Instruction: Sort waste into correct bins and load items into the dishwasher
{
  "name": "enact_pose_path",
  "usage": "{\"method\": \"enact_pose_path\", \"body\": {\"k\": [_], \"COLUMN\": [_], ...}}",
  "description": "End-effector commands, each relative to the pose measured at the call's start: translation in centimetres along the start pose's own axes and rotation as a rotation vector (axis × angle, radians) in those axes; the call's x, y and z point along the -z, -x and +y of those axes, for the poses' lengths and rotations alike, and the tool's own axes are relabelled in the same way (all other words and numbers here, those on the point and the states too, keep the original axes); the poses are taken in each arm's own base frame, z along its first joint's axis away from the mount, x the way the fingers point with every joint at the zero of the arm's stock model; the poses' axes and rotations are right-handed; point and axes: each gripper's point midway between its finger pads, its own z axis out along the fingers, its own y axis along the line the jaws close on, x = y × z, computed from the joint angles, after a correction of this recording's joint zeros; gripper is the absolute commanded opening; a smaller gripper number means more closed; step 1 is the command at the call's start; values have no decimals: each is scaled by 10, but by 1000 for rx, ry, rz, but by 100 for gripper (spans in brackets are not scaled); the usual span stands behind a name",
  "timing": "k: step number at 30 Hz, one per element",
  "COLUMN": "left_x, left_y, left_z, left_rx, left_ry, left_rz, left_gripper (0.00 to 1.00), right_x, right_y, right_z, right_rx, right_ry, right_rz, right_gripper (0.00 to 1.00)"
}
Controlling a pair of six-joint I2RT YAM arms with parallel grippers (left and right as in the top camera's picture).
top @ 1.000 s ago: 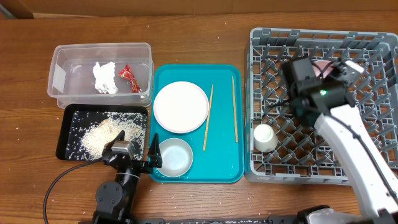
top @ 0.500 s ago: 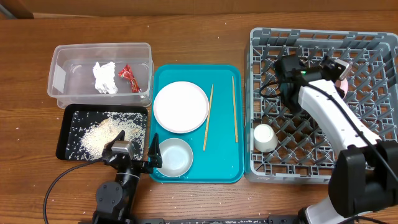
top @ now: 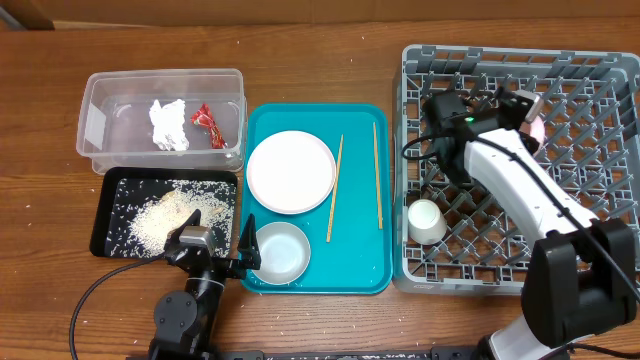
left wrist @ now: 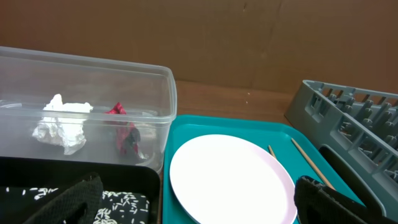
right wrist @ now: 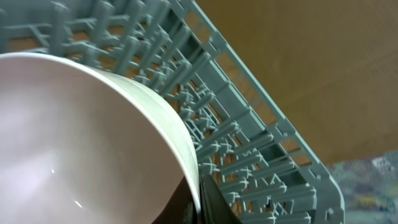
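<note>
Pink bowl (right wrist: 93, 143), clamped by the right gripper (right wrist: 194, 198), hangs over the far rack (top: 600, 200), waste (top: 168, 125) is binned, plate (top: 290, 172), white bowl (top: 280, 252), chopsticks (top: 335, 188) wait, left gripper (left wrist: 200, 202) spread.

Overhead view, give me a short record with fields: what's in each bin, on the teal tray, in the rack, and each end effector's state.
clear tub: white tissue, red wrapper
black tray: loose rice
teal tray: plate, white bowl, two chopsticks
dish rack: cup
left end effector: open, holding nothing
right end effector: shut on the rim of the pink bowl, over the rack
</note>
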Motion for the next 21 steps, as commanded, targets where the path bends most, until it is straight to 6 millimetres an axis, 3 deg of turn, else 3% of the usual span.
{"method": "enact_pose_path", "body": {"k": [1,13,21], "left_x": [0,0,0], "left_y": [1,1,1], "left_z": [1,1,1], "left_rx": [5,5,5], "left_ry": [0,0,0], "left_rz": [-9,-9,-9], "left_gripper": [100,100,100], "right_x": [10,32,38], "right_y": [-5,-9,24], "right_z": [12,25,-13], "right_rx": [43,93,115], "right_ry": [31,78,-54], "right_rz": [-12,-47,-154], "right_gripper": [4,4,4]}}
